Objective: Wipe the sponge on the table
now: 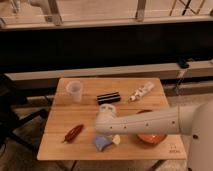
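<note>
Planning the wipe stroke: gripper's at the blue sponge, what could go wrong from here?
1. The sponge lies near the table's front edge; a stroke that way might push it off.
2. The orange bowl sits close beside it, partly under the arm; a sideways sweep could knock it.
3. The gripper hangs right over the sponge, hiding the contact, so a missed grip may go unnoticed.

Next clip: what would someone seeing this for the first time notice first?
The long white arm reaching in from the right across the front of the wooden table, its claw down at the light blue sponge near the front edge. Next, the orange bowl half hidden under the arm at front right, and the clear cup at back left.
</note>
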